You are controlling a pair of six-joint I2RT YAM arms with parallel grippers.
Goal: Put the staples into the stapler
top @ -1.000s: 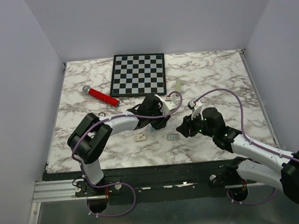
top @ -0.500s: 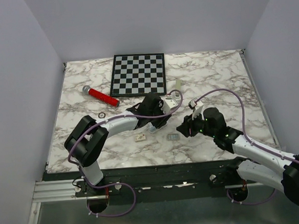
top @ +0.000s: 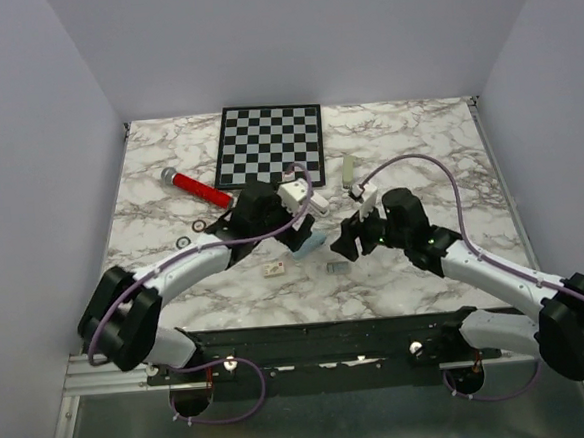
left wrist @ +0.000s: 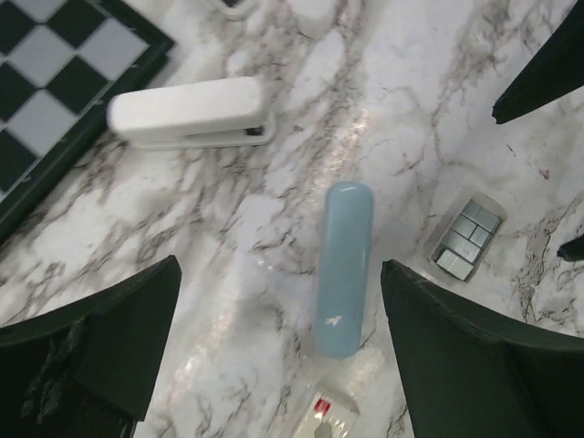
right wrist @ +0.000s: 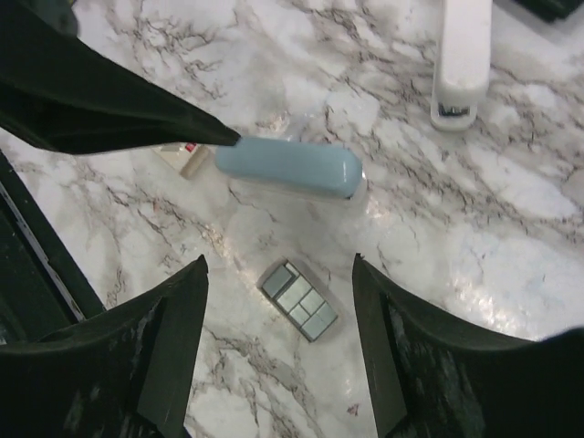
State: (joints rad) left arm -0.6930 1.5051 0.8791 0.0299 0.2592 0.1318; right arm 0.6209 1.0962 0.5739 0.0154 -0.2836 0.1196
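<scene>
A light blue stapler (left wrist: 344, 266) lies flat on the marble, closed, between the fingers of my open left gripper (left wrist: 280, 271) and nearer the right finger, untouched. From above, the stapler (top: 312, 243) sits just under that gripper (top: 300, 230). The staples (right wrist: 299, 299), a small silvery-grey block, lie on the table between the spread fingers of my open right gripper (right wrist: 278, 265), touching neither. In the top view, the staples (top: 335, 267) are just below the right gripper (top: 346, 243). A white stapler (left wrist: 192, 111) lies further back.
A chessboard (top: 270, 143) lies at the back, with a red marker-like stick (top: 198, 188) to its left. A small box with a red label (top: 274, 269) sits left of the staples. Two small rings (top: 200, 224) lie on the left.
My left gripper has opened wide and lifted, leaving the blue stapler on the table. My right gripper has opened wider and shifted left over the staples.
</scene>
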